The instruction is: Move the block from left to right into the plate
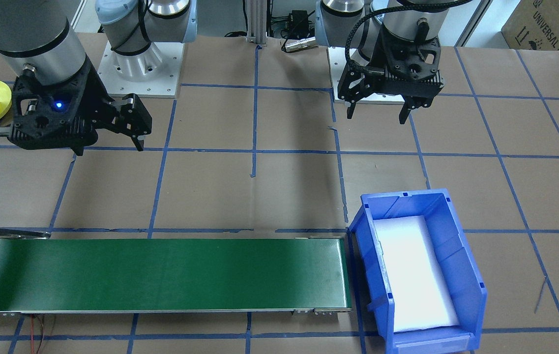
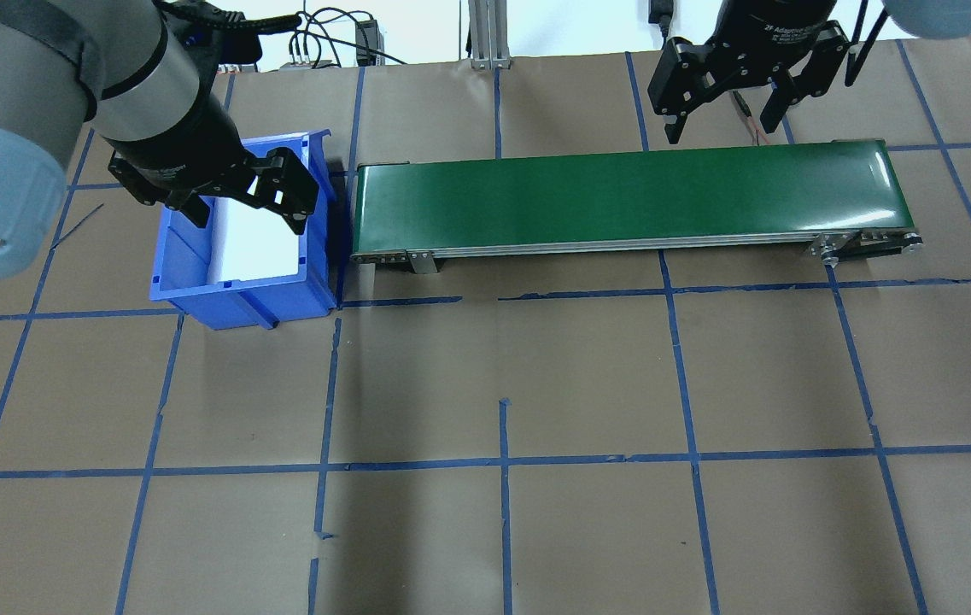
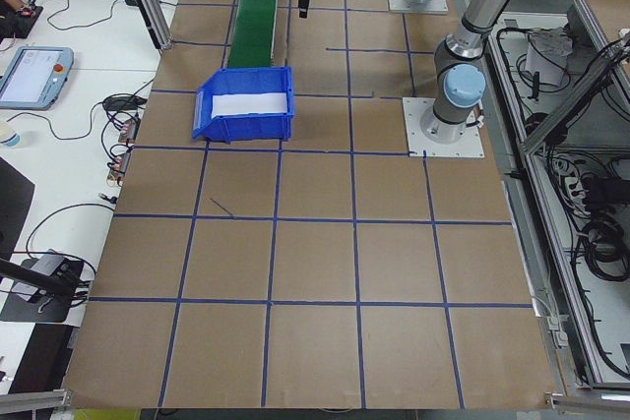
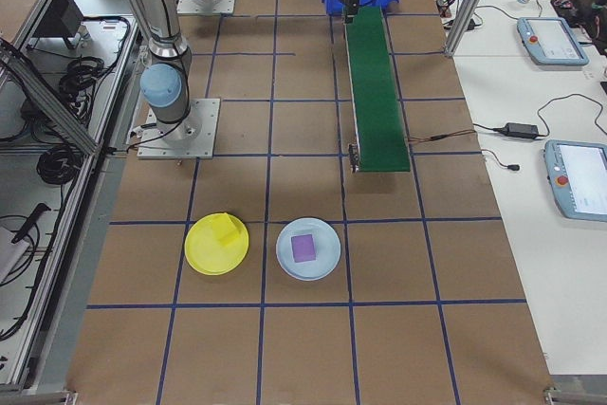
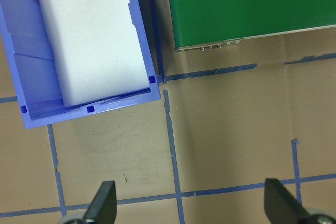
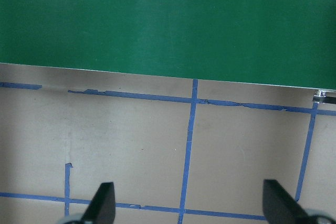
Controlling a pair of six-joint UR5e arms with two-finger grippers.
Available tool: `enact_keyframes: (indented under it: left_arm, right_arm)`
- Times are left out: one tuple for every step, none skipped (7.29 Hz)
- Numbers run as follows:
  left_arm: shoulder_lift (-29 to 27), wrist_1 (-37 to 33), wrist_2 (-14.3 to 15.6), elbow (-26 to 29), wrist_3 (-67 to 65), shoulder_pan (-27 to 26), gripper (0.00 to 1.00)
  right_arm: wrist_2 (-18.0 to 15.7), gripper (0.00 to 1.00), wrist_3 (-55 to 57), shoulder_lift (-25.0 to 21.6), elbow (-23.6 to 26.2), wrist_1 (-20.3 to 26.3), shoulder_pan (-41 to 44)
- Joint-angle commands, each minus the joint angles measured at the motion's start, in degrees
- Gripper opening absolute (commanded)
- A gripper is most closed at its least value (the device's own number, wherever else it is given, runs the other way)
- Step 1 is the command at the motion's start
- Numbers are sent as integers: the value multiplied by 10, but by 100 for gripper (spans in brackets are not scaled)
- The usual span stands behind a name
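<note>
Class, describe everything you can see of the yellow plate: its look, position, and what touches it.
The yellow plate is round, bright and plastic-looking, with a shallow raised rim. It lies flat on the brown paper-covered table, beside a pale blue plate but apart from it. A yellow block rests inside it, off-centre. No gripper touches it.

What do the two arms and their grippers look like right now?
Both arms have silver tubes with pale blue joint caps. Each carries a black two-finger gripper: the left gripper and the right gripper, whose wrist bears white "2F Adaptive" lettering. A braided black cable runs to the left one; a blue light glows on the right.
</note>
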Motion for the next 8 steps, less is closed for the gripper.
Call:
enact_keyframes:
  left_arm:
    - [0,1,-1,0,-1,-1,100]
    - [0,1,-1,0,0,0,100]
    - [0,1,-1,0,0,-1,100]
    - [0,1,-1,0,0,-1,100]
    - [0,0,-1,0,0,-1,100]
    - [0,1,0,0,0,-1,100]
    - [0,1,0,0,0,-1,100]
    - [0,1,-1,0,0,-1,100]
  right_arm:
    - [-8,100,0,-5,10,2,0]
    - [-7,100,0,-5,9,0,0]
    - [-7,100,0,-6,9,2,0]
    - [-7,100,0,-8,9,2,0]
    - [-3,100,0,-8,9,0,1]
    - [-4,100,0,-8,9,0,1]
    - [2,100,1,-9,9,-1,1]
    - [-4,100,0,-9,9,-1,0]
